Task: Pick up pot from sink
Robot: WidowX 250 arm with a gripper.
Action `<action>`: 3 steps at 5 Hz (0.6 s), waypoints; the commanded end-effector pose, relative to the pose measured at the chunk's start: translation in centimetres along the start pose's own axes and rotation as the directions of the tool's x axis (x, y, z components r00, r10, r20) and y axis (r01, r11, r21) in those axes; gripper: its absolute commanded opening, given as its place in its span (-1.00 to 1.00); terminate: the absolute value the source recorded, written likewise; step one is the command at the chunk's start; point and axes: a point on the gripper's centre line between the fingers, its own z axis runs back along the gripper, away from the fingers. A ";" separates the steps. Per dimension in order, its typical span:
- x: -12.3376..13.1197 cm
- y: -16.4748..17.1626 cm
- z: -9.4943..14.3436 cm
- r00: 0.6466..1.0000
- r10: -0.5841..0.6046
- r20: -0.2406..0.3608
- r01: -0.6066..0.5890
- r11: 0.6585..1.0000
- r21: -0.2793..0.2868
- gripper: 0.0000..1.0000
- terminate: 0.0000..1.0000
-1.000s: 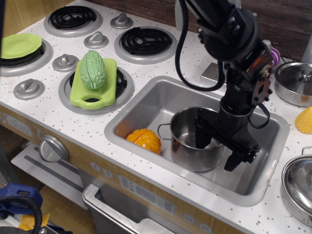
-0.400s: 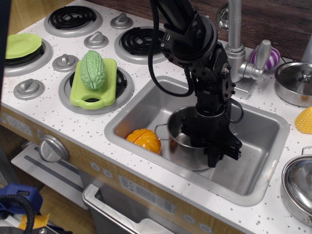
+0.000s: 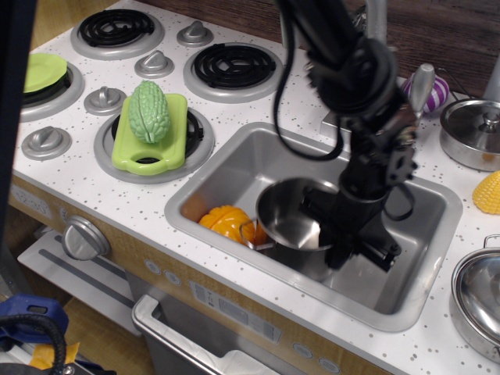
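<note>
Gripper: the black gripper (image 3: 344, 234) reaches down into the sink, its fingers clamped on the far right rim of the pot, one finger inside the bowl and one outside
Pot: the pot (image 3: 293, 215) is inside the sink, tilted so its open mouth faces up and toward the front left; whether its base touches the sink floor I cannot tell
Pot handle: a thin wire loop (image 3: 251, 232) shows on the pot's low left side, just against the orange thing
Sink: silver basin (image 3: 234, 160) set in the white speckled counter (image 3: 78, 183)
Orange thing: a ribbed orange toy (image 3: 226, 221) lies in the sink's front left corner, touching the pot
Left of the sink: a green bumpy vegetable (image 3: 148, 111) sits on a lime cutting board (image 3: 137, 148) over a burner
Behind the sink: the tap (image 3: 377, 23), partly hidden by the arm
Right of the sink: a lidded steel pot (image 3: 471, 133), a yellow toy (image 3: 488, 193), another steel lid (image 3: 478, 301)
Writing: small marks on the front panel below the sink, too small to read
</note>
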 end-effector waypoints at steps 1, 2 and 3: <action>1.7 0.4 5.9 0.996 0.046 0.071 -0.055 0.989 0.140 -1.00 -1.00; 1.3 0.4 8.1 0.996 0.088 0.012 -0.089 0.987 0.132 -1.00 -1.00; 1.8 0.0 10.3 0.992 0.119 -0.039 -0.114 0.989 0.099 -1.00 -1.00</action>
